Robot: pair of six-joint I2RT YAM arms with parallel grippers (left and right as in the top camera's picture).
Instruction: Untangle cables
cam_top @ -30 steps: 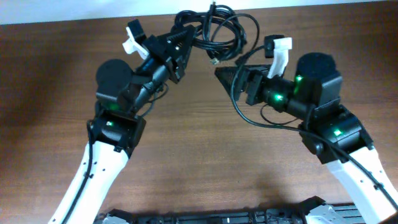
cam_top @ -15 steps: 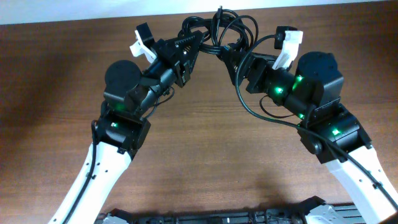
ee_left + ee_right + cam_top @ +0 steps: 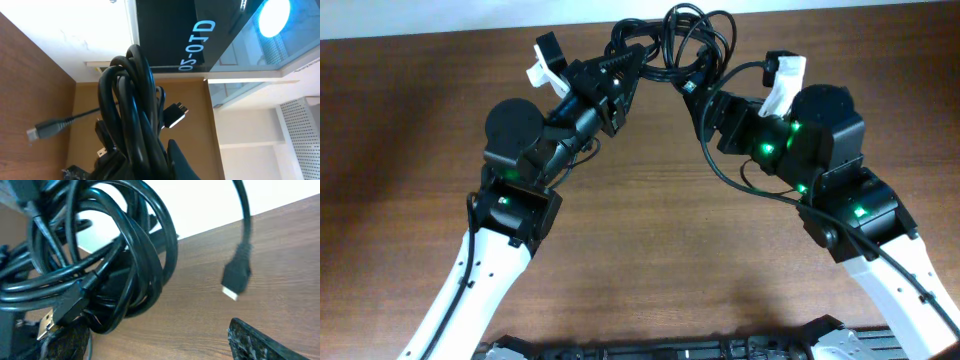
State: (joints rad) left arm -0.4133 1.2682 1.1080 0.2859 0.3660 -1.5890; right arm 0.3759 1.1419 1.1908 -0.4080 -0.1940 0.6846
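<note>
We saw a brown wood-grain table (image 3: 650,250) whose far edge met a white wall (image 3: 420,15). Through the left wrist view we noted a dark glass panel (image 3: 165,30) bearing pale blue letters (image 3: 197,45), a bright round light (image 3: 274,17) and a white perforated panel (image 3: 300,130).

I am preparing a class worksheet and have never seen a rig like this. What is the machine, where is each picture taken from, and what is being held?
Two robot arms work at a wooden table. One picture looks down from above, and the other two come from a camera on each wrist. The left tool is shut on a knotted bundle of black cables at the table's far edge. The right tool is open close to the bundle, not closed on it. A loose plug dangles in the right wrist view.
</note>
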